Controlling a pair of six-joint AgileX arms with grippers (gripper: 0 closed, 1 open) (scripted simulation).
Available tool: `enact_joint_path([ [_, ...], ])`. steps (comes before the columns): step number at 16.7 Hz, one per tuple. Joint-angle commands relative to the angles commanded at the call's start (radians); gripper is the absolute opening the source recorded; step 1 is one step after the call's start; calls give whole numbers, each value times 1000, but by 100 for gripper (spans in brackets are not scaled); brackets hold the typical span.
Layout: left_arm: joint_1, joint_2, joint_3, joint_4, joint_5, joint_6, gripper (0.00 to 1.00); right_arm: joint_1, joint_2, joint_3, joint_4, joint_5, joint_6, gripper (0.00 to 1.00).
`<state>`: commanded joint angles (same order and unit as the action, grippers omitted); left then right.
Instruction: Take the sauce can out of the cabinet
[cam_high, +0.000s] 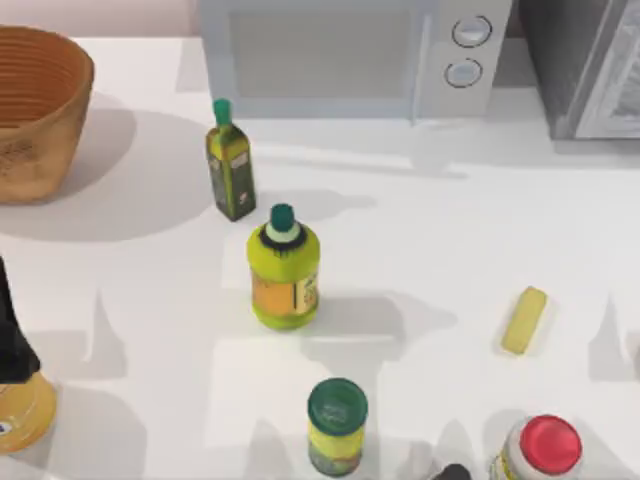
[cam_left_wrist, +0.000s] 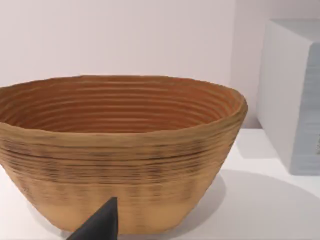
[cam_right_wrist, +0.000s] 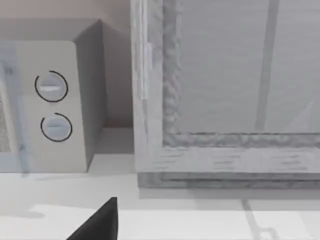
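A white table (cam_high: 420, 230) is seen from above against a pale wall. The cabinet (cam_high: 585, 65) is set at its far right corner, just beside the microwave (cam_high: 350, 55); the sauce can cannot be made out. A wicker basket (cam_high: 35, 110), seemingly empty, is placed far left. Two green-capped bottles (cam_high: 285, 270) are stood mid-table, with a green-lidded jar (cam_high: 337, 425), a red-capped bottle (cam_high: 540, 450) and a yellow block (cam_high: 525, 320) nearer. Whether either gripper's fingers are spread cannot be told.
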<state>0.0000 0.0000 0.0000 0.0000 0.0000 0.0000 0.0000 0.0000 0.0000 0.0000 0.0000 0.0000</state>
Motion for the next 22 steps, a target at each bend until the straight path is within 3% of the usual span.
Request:
enact_joint_path([
  [4,0,0,0,0,0,0,100,6,25,31,-6,2,1,100],
  [8,0,0,0,0,0,0,100,33,174,219,-48,20,3,100],
  [22,0,0,0,0,0,0,100,154,1101,1432,-348,161,14,100],
])
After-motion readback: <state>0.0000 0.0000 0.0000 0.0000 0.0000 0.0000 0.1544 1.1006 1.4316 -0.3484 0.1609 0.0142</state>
